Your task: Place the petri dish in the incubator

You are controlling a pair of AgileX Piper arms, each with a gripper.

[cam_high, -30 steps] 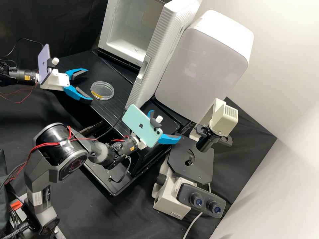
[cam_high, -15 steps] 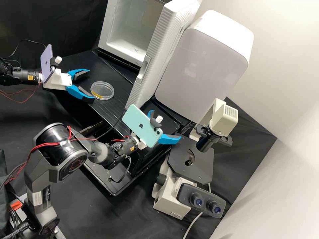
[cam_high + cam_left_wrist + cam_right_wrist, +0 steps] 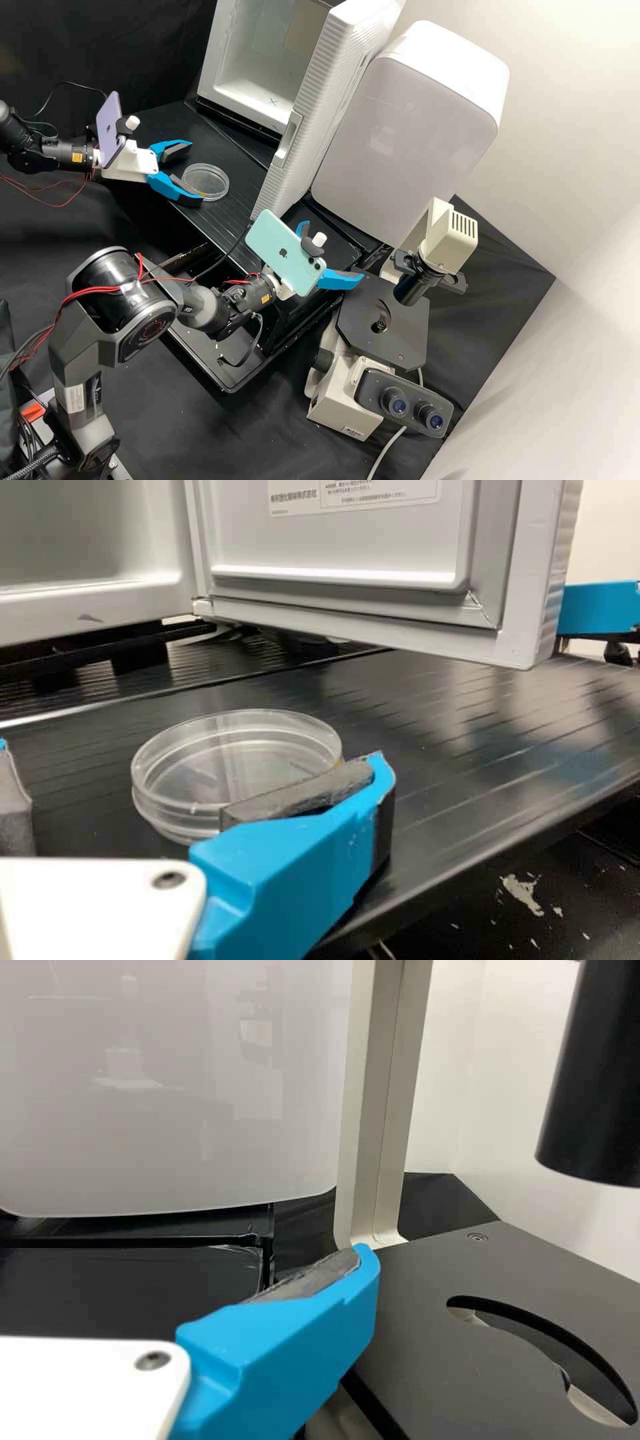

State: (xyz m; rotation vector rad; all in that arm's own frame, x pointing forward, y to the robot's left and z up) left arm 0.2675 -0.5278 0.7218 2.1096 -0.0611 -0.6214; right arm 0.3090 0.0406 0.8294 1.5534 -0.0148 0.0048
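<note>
The clear petri dish (image 3: pixel 207 181) lies flat on the black ribbed platform (image 3: pixel 230 220) in front of the white incubator (image 3: pixel 250 63), whose door (image 3: pixel 320 113) stands swung open. My left gripper (image 3: pixel 193 172) is open at the dish's left side, one blue finger beyond it and one nearer. In the left wrist view the dish (image 3: pixel 235 765) sits between my fingers, and the grey-padded finger (image 3: pixel 310 830) is close along its rim. My right gripper (image 3: pixel 340 263) hangs open and empty beside the microscope stage (image 3: pixel 500 1310), away from the dish.
The incubator door (image 3: pixel 360 570) juts out over the platform just past the dish. A big white housing (image 3: pixel 413 127) stands to the right of it. The microscope (image 3: pixel 387 347) sits at the front right. Red and black cables trail at the left.
My left gripper has moved right, toward the dish, and its open fingers now flank the dish's left side. The dish and the right arm have not moved.
</note>
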